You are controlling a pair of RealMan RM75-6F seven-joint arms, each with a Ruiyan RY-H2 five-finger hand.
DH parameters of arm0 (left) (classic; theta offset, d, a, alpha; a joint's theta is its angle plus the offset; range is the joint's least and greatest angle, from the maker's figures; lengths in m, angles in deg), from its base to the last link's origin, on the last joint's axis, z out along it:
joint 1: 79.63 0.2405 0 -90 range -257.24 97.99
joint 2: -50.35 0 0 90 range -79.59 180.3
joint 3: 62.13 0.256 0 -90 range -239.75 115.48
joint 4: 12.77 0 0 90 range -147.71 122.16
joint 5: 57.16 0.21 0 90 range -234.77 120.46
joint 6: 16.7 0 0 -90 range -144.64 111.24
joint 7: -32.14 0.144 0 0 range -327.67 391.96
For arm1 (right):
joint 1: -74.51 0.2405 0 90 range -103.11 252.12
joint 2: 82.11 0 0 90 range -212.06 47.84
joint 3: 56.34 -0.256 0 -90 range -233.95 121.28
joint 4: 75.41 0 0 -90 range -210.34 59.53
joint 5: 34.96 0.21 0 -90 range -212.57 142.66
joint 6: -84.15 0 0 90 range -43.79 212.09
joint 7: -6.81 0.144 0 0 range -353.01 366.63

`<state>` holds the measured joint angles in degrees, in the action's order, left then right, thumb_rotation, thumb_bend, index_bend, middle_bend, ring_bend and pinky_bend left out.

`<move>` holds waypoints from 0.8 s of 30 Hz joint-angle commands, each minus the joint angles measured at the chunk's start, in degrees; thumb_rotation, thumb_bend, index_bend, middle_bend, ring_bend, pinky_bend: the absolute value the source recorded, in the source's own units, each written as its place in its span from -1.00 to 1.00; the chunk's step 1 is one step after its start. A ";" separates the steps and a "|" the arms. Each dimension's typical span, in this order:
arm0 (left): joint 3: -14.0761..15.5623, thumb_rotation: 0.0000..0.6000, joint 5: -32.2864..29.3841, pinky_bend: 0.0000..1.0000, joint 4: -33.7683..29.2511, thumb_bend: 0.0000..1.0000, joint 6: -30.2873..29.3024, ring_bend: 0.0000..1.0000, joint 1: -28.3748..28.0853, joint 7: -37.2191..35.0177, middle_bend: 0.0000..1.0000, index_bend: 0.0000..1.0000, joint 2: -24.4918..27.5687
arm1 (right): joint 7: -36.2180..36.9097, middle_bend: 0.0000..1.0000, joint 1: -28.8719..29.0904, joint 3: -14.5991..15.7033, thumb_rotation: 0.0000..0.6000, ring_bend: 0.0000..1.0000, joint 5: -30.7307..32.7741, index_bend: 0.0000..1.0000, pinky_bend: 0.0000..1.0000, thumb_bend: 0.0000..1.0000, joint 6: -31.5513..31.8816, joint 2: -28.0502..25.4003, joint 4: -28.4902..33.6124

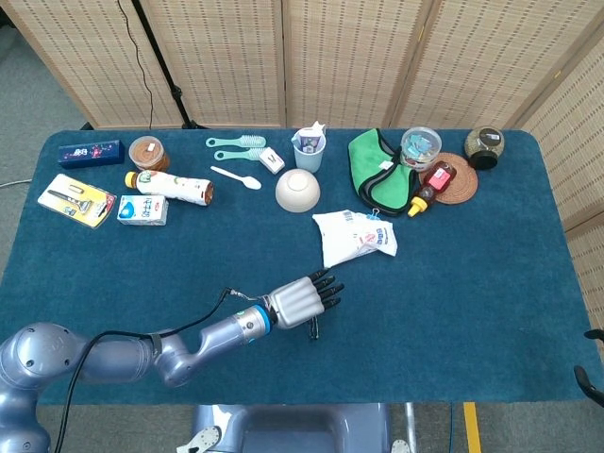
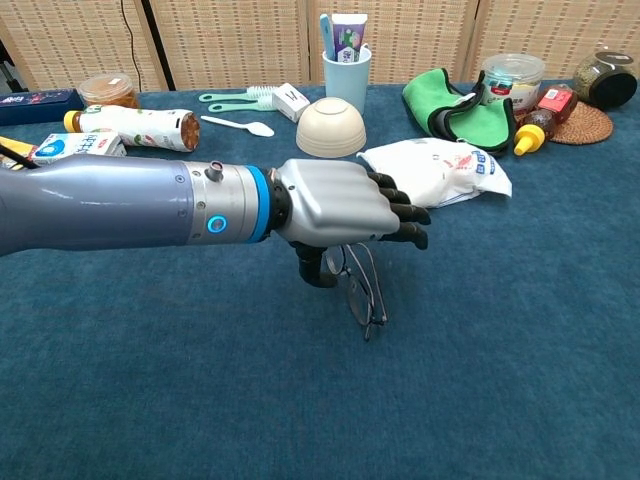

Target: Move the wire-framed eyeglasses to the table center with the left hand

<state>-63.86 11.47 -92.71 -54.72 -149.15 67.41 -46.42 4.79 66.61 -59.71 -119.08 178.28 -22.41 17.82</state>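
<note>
The wire-framed eyeglasses (image 2: 364, 292) stand on edge on the blue cloth just in front of the table's middle. Their upper rim leans by the thumb of my left hand (image 2: 335, 205), and their lower end touches the cloth. The fingers (image 2: 402, 213) stretch to the right above the frame and do not touch it. In the head view the left hand (image 1: 300, 299) hovers over the near-centre of the table, with the eyeglasses (image 1: 313, 328) a dark sliver under it. Only dark fingertips of my right hand (image 1: 585, 376) show at the right edge, off the table.
A white bag (image 1: 354, 236) lies just beyond the left hand, and a cream bowl (image 1: 297, 190) behind it. A green cloth (image 1: 377, 170), a cup of toothbrushes (image 1: 309, 149), bottles, jars and boxes line the far side. The table (image 1: 472, 311) ends close below the hand.
</note>
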 commanded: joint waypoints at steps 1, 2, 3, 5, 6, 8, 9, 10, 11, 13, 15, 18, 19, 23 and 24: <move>-0.50 1.00 -0.53 -1.00 0.69 -0.42 -0.39 -1.00 0.05 0.13 -1.00 -0.78 -0.77 | 0.02 -0.71 -0.02 0.01 1.00 -0.62 -0.01 -0.29 -0.39 -0.39 0.03 0.01 -0.04; -0.86 1.00 -0.81 -1.00 1.03 -0.42 -0.48 -1.00 0.03 -0.05 -1.00 -0.78 -1.20 | 0.07 -0.71 -0.05 0.01 1.00 -0.62 -0.04 -0.29 -0.39 -0.39 0.11 0.02 -0.05; -1.04 1.00 -0.92 -1.00 1.25 -0.42 -0.53 -1.00 0.01 -0.14 -1.00 -0.78 -1.44 | 0.11 -0.71 -0.08 0.02 1.00 -0.62 -0.05 -0.29 -0.39 -0.39 0.14 0.02 -0.07; -1.60 1.00 -0.91 -1.00 1.71 -0.42 -1.05 -1.00 0.00 -0.33 -1.00 -0.78 -2.01 | 0.21 -0.71 -0.17 0.02 1.00 -0.62 0.05 -0.28 -0.39 -0.39 0.22 -0.01 -0.13; -1.77 1.00 -0.87 -1.00 1.90 -0.42 -1.28 -1.00 0.00 -0.32 -1.00 -0.78 -2.26 | 0.26 -0.71 -0.20 0.02 1.00 -0.62 0.11 -0.28 -0.39 -0.39 0.21 -0.01 -0.16; -1.88 1.00 -0.84 -1.00 2.07 -0.42 -1.43 -1.00 0.00 -0.30 -1.00 -0.78 -2.47 | 0.30 -0.71 -0.23 0.03 1.00 -0.62 0.15 -0.28 -0.39 -0.39 0.20 -0.02 -0.18; -2.01 1.00 -0.87 -1.00 2.24 -0.42 -1.42 -1.00 -0.07 -0.28 -1.00 -0.78 -2.72 | 0.35 -0.71 -0.25 0.04 1.00 -0.62 0.17 -0.28 -0.39 -0.39 0.20 -0.02 -0.23; -2.12 1.00 -0.98 -1.00 2.42 -0.42 -1.31 -1.00 -0.18 -0.21 -1.00 -0.78 -2.94 | 0.41 -0.71 -0.27 0.04 1.00 -0.62 0.17 -0.28 -0.39 -0.39 0.22 -0.02 -0.27; -2.20 1.00 -1.07 -1.00 2.54 -0.42 -1.26 -1.00 -0.24 -0.15 -1.00 -0.78 -3.10 | 0.46 -0.71 -0.29 0.06 1.00 -0.62 0.16 -0.28 -0.39 -0.39 0.22 -0.02 -0.28; -2.54 1.00 -1.50 -1.00 3.06 -0.42 -1.03 -1.00 -0.52 0.02 -1.00 -0.78 -3.82 | 0.57 -0.71 -0.33 0.06 1.00 -0.62 0.24 -0.28 -0.39 -0.39 0.22 0.00 -0.36; -2.77 1.00 -1.94 -1.00 3.56 -0.42 -0.94 -1.00 -0.68 0.25 -1.00 -0.78 -4.39 | 0.65 -0.71 -0.36 0.07 1.00 -0.62 0.26 -0.28 -0.39 -0.39 0.22 -0.01 -0.41; -3.16 1.00 -2.72 -1.00 4.43 -0.42 -1.11 -1.00 -0.84 0.77 -1.00 -0.77 -5.32 | 0.72 -0.71 -0.40 0.05 1.00 -0.62 0.24 -0.28 -0.39 -0.39 0.30 -0.02 -0.46; -3.37 1.00 -3.21 -1.00 4.71 -0.42 -1.03 -1.00 -0.91 0.86 -1.00 -0.77 -5.66 | 0.75 -0.71 -0.44 0.06 1.00 -0.62 0.22 -0.28 -0.39 -0.39 0.36 -0.05 -0.48; -4.15 1.00 -4.42 -1.00 3.88 -0.42 -1.75 -1.00 -0.26 -0.22 -1.00 -0.77 -5.05 | 0.84 -0.71 -0.60 0.03 1.00 -0.62 0.34 -0.28 -0.39 -0.39 0.54 -0.09 -0.54; -4.19 1.00 -4.67 -1.00 3.16 -0.42 -1.93 -1.00 0.15 -0.78 -1.00 -0.77 -4.38 | 0.88 -0.71 -0.56 0.05 1.00 -0.62 0.32 -0.28 -0.39 -0.39 0.46 -0.05 -0.60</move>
<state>-67.87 7.22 -88.75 -56.26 -149.54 67.34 -51.55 5.65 66.04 -59.67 -118.75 178.75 -22.47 17.24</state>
